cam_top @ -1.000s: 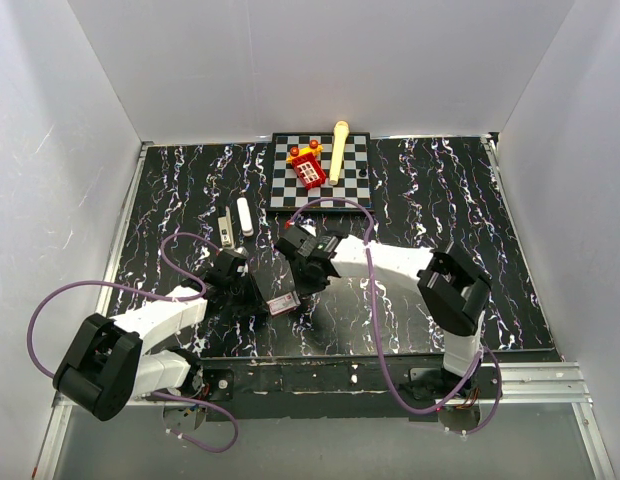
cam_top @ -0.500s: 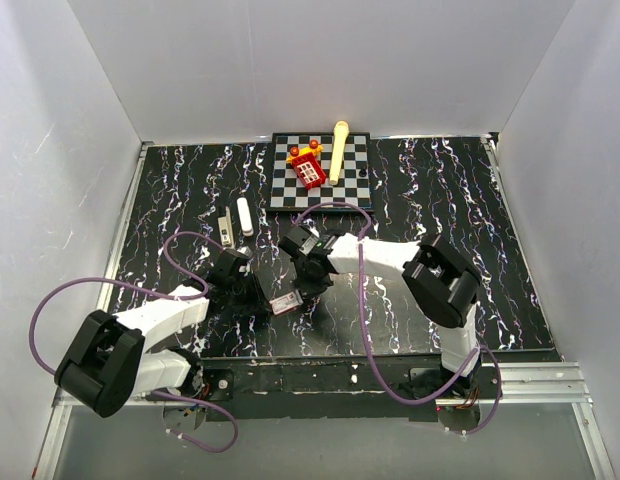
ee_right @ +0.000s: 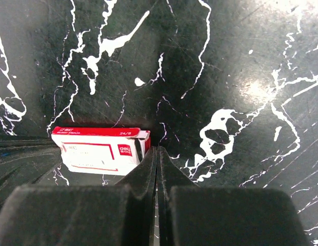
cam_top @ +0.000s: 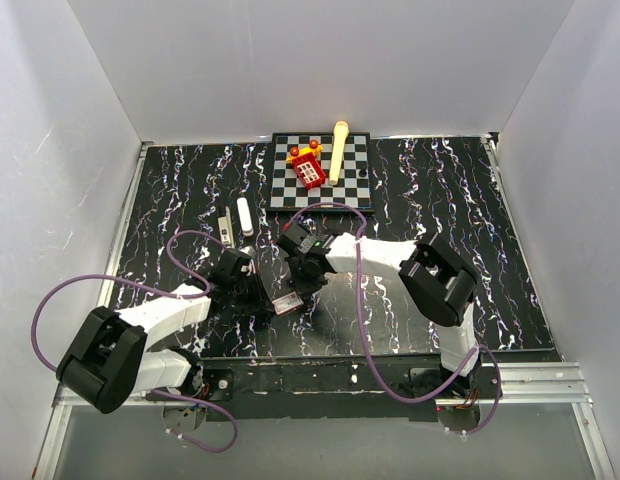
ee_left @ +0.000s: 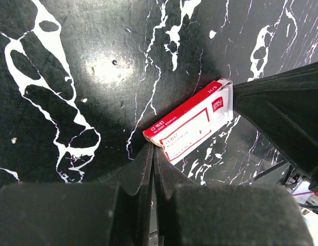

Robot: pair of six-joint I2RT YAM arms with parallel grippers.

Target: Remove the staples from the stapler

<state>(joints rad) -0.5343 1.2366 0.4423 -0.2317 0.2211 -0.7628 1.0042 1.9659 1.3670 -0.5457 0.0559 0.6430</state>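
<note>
Status: my left gripper and right gripper pinched together, empty | tips at box ends | stapler well apart, leftward

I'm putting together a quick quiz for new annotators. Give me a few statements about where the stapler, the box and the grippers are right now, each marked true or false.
1. The left gripper and the right gripper are both shut. True.
2. The red-and-white box lies on the table between the tips of the two grippers. True.
3. The stapler is held in the left gripper. False: it lies on the table farther back, apart from both grippers, beside a white oblong thing.
4. The chessboard has nothing on it. False: a yellow stick, a red block and some small pieces lie on it.
</note>
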